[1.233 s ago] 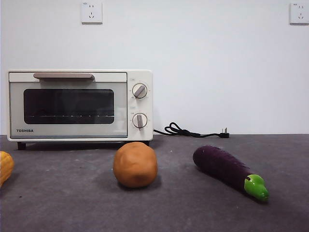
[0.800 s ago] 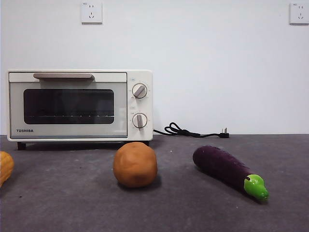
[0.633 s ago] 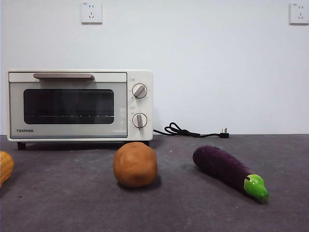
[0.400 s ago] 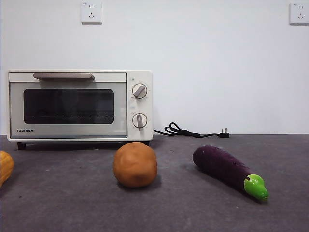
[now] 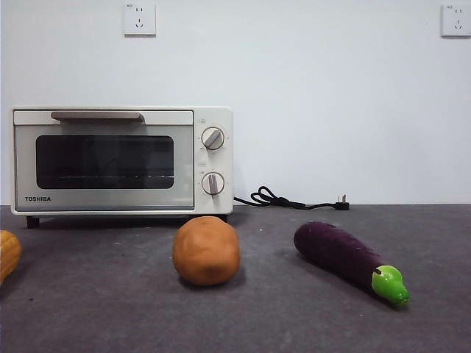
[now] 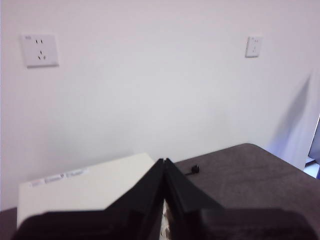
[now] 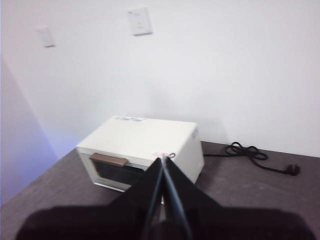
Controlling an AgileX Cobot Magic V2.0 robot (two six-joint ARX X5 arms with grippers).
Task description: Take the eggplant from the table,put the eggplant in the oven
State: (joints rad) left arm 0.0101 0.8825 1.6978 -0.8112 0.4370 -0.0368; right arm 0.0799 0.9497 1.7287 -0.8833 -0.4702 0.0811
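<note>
eggplant (image 5: 347,259): lies on the counter (image 5: 294,323), right of centre in the front view; purple body slants back toward the oven side, green cap (image 5: 390,284) nearest the camera; nothing touches it; not seen in either wrist view
oven (image 5: 121,160): at the back left of the counter, against the white wall; door shut, bar handle (image 5: 97,115) along the top of the door, two knobs (image 5: 213,138) one above the other on its right side; dark window shows the wire rack faintly; TOSHIBA printed low on the door
potato (image 5: 206,250): round orange-brown lump in front of the oven's right end, well apart from the eggplant
yellow thing (image 5: 7,254): cut by the left edge, cannot tell what it is
cord (image 5: 291,200): black, coiled by the wall right of the oven, plug lying loose on the counter
sockets (image 5: 140,18): two white ones high on the wall
my left fingers (image 6: 164,162): pressed together, tips meeting, holding nothing; up high over the oven's top (image 6: 90,182)
my right fingers (image 7: 164,159): closed tip to tip, empty; high above the counter, looking down at the oven (image 7: 145,147) and cord (image 7: 250,152)
front view: neither of my arms shows in it
</note>
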